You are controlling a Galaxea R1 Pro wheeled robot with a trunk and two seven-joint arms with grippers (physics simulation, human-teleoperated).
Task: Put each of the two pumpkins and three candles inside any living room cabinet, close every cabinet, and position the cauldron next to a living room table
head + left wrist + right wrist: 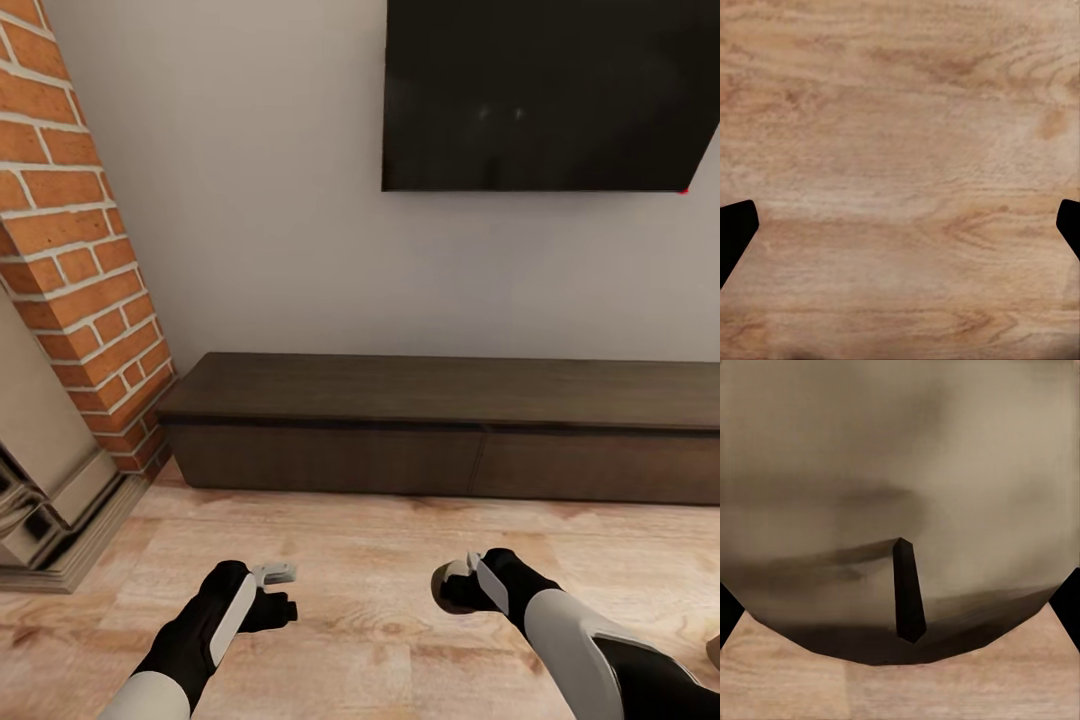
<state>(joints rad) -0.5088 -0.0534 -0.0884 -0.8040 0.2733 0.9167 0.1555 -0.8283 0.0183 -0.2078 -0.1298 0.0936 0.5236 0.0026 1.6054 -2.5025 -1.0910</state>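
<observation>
The cabinet (440, 445), a long low dark-brown console, stands against the wall ahead with both wide drawer fronts flush. My right gripper (458, 582) hovers over the wooden floor in front of it, shut on a tan candle (439, 592). In the right wrist view the candle (900, 472) sits very close between the dark fingers (1066, 600), its pale top and black wick facing the camera. My left gripper (278, 592) hangs at the same height to the left, open, and its fingertips (735, 232) stand wide apart over bare floor.
A black TV (550, 95) hangs on the wall above the console. A red-brick chimney and fireplace surround (70, 260) with a stone hearth (60, 510) fills the left side. Light wood floor (380, 560) lies between me and the console.
</observation>
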